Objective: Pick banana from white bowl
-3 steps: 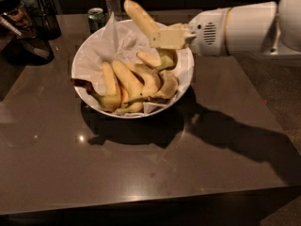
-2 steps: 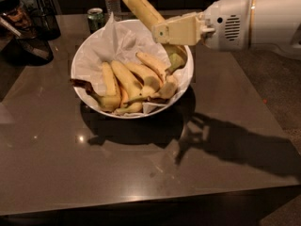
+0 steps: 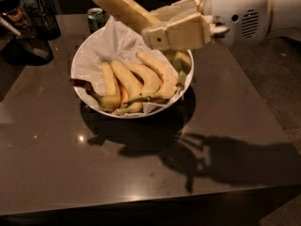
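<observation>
banana (image 3: 117, 6) tip cropped; base visible below gripper (image 3: 152, 28) above white bowl (image 3: 140, 115)

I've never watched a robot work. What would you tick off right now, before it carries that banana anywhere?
1. End effector shut on the banana: ok. It is above the far right side of the white bowl, with a finger on each side of the fruit.
2. Banana clear of the bowl: ok, it is above the rim and the paper.
3. Grip centred: not ok, most of the banana sticks out to one side.
4. Other bananas left behind: ok, they lie in the bowl and none hangs from the lifted one.
5. Green can out of the way: cannot tell. It stands upright behind the bowl, but its gap to the banana is unclear.
</observation>
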`<state>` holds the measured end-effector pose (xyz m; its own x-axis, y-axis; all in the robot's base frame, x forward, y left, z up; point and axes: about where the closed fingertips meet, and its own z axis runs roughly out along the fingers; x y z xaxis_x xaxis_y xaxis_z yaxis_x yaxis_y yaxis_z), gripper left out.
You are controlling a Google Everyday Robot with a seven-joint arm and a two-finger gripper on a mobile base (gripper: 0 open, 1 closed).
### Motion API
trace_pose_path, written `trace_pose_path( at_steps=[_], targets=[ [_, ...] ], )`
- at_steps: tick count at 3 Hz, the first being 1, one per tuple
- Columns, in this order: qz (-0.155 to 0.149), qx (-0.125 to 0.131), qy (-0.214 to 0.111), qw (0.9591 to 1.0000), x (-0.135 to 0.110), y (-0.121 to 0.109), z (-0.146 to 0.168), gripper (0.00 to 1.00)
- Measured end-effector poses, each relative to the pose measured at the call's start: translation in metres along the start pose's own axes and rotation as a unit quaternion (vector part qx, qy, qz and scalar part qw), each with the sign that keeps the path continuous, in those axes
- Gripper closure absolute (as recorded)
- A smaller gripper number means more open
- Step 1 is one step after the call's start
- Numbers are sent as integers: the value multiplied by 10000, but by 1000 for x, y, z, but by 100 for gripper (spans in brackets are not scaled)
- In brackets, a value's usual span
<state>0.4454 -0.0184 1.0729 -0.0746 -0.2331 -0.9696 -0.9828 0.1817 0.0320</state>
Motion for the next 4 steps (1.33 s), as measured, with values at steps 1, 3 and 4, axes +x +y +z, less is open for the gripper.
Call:
trace_pose_path(
  at_steps=[1, 3, 4],
  targets=[
    [-85, -597, 89, 9981, 3, 14, 10, 100],
    [435, -1583, 163, 9863, 25, 29, 32, 100],
    [435, -1584, 163, 9863, 25, 29, 32, 100]
  ],
)
